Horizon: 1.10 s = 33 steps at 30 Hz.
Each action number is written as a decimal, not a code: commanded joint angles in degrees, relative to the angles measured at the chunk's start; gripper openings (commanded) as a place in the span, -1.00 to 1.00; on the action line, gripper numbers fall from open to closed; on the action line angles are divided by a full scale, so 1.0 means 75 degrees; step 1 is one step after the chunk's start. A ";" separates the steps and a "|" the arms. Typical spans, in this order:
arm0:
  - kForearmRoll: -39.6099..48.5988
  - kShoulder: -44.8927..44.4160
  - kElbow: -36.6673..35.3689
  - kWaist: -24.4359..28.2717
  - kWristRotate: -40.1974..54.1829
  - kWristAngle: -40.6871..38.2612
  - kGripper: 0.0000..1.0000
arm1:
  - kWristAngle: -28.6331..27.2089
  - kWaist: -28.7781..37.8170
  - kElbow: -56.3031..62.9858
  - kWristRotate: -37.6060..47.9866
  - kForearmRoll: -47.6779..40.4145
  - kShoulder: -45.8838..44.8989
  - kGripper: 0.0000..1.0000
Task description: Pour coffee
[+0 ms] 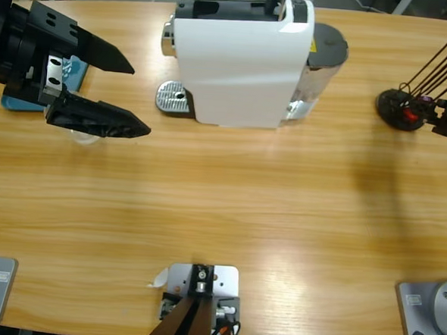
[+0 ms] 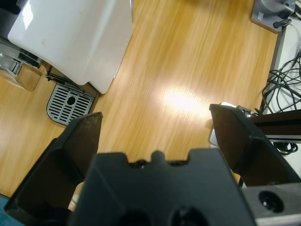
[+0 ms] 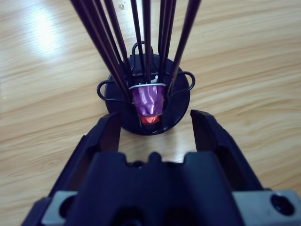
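My left gripper [image 1: 137, 98] hovers at the table's far left with its jaws wide open, pointing toward the white coffee machine [image 1: 241, 58]. Nothing is between its jaws [image 2: 155, 115]. A faint clear glass cup [image 1: 85, 135] peeks out from under its lower jaw; no coffee can be made out in it. The machine's metal drip tray [image 1: 174, 98] [image 2: 70, 101] stands bare. At the far right, my right gripper [image 3: 155, 117] is open just short of a black wire capsule holder [image 1: 401, 110] and holds nothing.
The holder [image 3: 149, 89] carries a purple capsule [image 3: 149, 101] above a red capsule [image 3: 149, 121] between its rods. A blue tray [image 1: 15, 103] lies under the left arm. Bare wood stretches between the machine and the holder, and across the front.
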 commanded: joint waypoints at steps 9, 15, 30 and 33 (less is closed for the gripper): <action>-0.0123 0.0250 0.0414 0.0012 -0.0138 -0.0010 0.99 | 0.0127 -0.0209 0.0080 -0.0291 -0.0361 0.0484 -0.24; -0.0163 0.0241 0.0419 0.0012 -0.0197 -0.0012 0.99 | 0.0103 -0.0249 0.0070 -0.0352 -0.0384 0.0437 -0.56; -0.0229 0.0175 0.0606 0.0024 -0.0244 -0.0017 0.99 | 0.0253 -0.0249 -0.0019 -0.0340 -0.0520 0.0280 -1.00; -0.0229 0.0128 0.0655 0.0024 -0.0244 -0.0017 0.99 | 0.0244 -0.0249 -0.0030 -0.0340 -0.0536 0.0313 -1.00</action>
